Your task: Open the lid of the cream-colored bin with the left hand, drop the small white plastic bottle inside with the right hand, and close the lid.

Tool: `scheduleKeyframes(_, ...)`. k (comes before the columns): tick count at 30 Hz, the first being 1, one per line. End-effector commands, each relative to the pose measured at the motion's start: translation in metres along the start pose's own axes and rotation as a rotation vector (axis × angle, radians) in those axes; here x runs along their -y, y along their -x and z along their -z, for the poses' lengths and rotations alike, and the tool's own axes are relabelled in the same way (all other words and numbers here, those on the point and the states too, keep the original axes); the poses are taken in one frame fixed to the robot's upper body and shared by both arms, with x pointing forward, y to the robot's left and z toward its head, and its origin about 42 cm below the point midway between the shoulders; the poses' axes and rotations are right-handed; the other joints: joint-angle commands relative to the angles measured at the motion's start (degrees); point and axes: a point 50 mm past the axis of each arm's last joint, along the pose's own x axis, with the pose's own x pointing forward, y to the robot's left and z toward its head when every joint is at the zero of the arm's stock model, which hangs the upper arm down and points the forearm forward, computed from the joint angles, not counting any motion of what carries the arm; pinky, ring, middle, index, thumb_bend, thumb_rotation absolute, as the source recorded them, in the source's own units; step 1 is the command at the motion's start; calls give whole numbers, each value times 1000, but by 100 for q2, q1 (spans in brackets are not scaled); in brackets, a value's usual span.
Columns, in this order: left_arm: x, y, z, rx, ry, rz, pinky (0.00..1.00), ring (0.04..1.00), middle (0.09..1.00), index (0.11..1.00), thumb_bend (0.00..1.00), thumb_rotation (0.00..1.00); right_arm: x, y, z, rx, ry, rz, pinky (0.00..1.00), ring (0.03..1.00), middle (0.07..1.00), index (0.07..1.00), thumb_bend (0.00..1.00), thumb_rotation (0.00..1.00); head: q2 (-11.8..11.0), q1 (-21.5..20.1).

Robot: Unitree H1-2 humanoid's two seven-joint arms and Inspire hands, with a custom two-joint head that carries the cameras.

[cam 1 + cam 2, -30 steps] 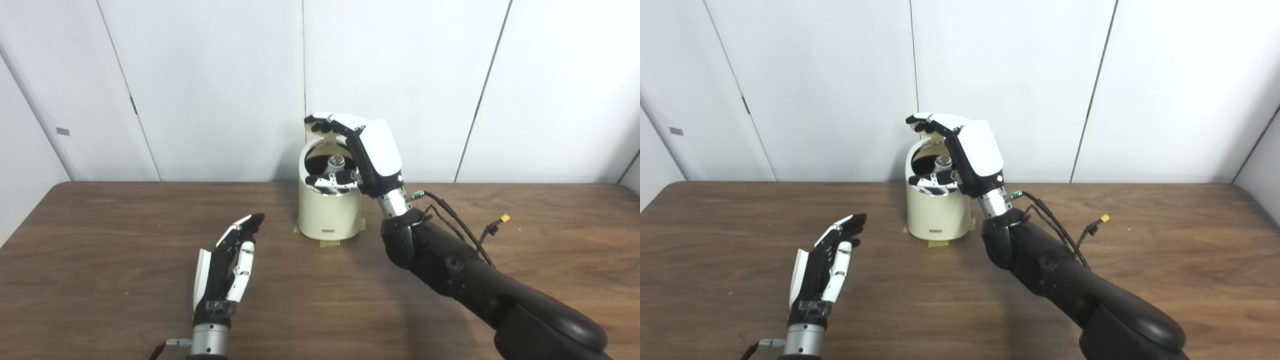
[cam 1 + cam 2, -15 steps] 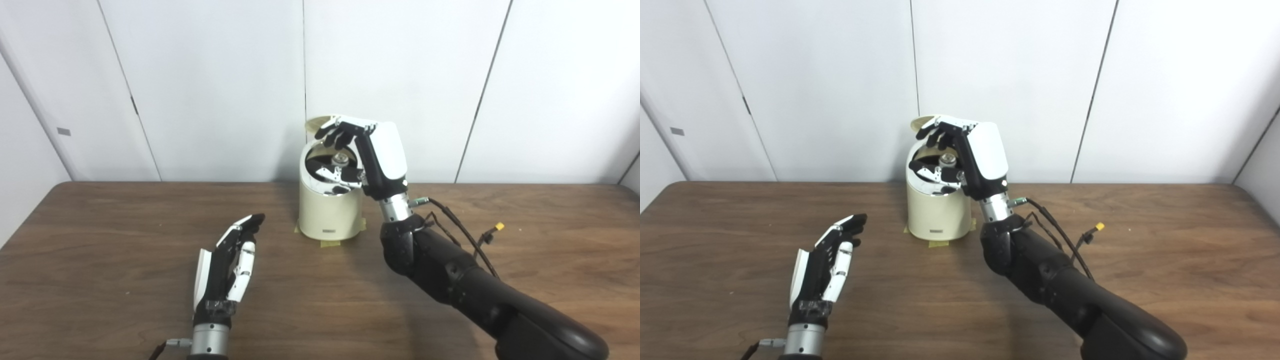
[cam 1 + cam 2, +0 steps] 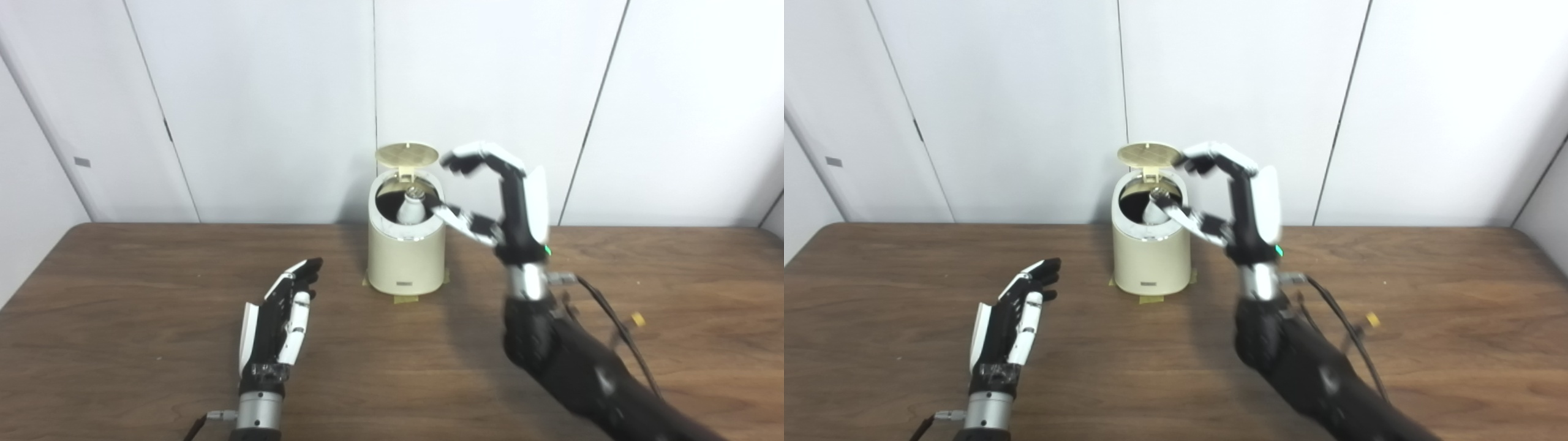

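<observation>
The cream-colored bin [image 3: 406, 257] stands at the back middle of the table with its round lid [image 3: 407, 154] tipped up behind the opening. The small white plastic bottle [image 3: 408, 209] sits inside the opening, neck up. My right hand [image 3: 511, 202] is raised just right of the bin, open, fingers curled apart and holding nothing; its thumb tip is close to the bin's rim. My left hand [image 3: 278, 321] rests low over the table, left of and in front of the bin, open with fingers straight.
The brown wooden table [image 3: 122, 294] runs across the view, with white wall panels behind. Yellowish tape [image 3: 404, 298] marks the bin's base. A black cable with a yellow plug [image 3: 637, 319] hangs off my right forearm.
My right hand has let go of the bottle and drawn back to the right, away from the opening. The bottle now sits in the bin. The left hand has stayed in place.
</observation>
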Motion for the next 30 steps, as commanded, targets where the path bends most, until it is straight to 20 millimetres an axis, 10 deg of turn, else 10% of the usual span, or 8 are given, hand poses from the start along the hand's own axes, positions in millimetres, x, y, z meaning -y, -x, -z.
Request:
scheduleKeyframes(1, 0, 17, 20, -57, -35, 13, 741, 807, 813, 799, 163, 855, 10, -9, -7, 10, -46, 5, 464, 538, 575, 493, 481, 159, 12, -15)
scheduleKeyframes(14, -7, 14, 23, -60, -11, -2, 756, 817, 817, 794, 157, 814, 56, 48, -12, -208, -210, 53, 575, 659, 679, 497, 479, 155, -3, -79)
scheduleKeyframes(30, -14, 15, 25, -60, -42, -2, 726, 796, 799, 777, 145, 767, 51, 85, -9, -392, -213, 119, 522, 609, 638, 494, 482, 148, -8, -96)
